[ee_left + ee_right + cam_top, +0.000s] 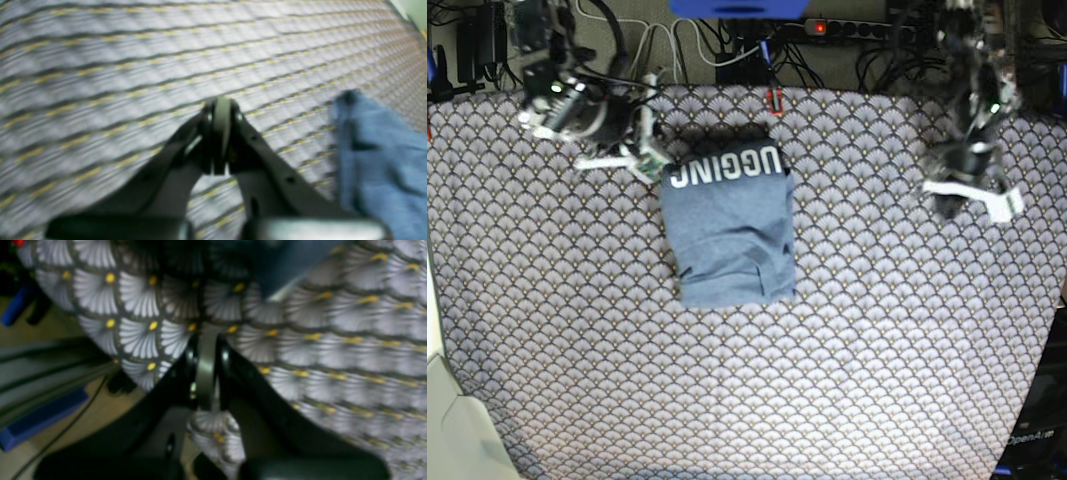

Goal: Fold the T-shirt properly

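The T-shirt (730, 225) lies folded into a compact grey-blue rectangle on the tablecloth, with white block lettering along its far edge. My right gripper (653, 160) hovers just off the shirt's far left corner, shut and empty. In the right wrist view its jaws (205, 340) meet over the cloth, and a dark blue edge of the T-shirt (283, 263) shows ahead. Far off at the right of the table, my left gripper (959, 195) is also shut on nothing. Its closed tips (220, 106) hang above the cloth, with the T-shirt (377, 156) to their left.
The scallop-patterned tablecloth (877, 330) covers the whole table. Cables and a power strip (847, 28) run behind the far edge. In the right wrist view, the table edge falls away to the floor (50, 330), where blue and dark objects lie.
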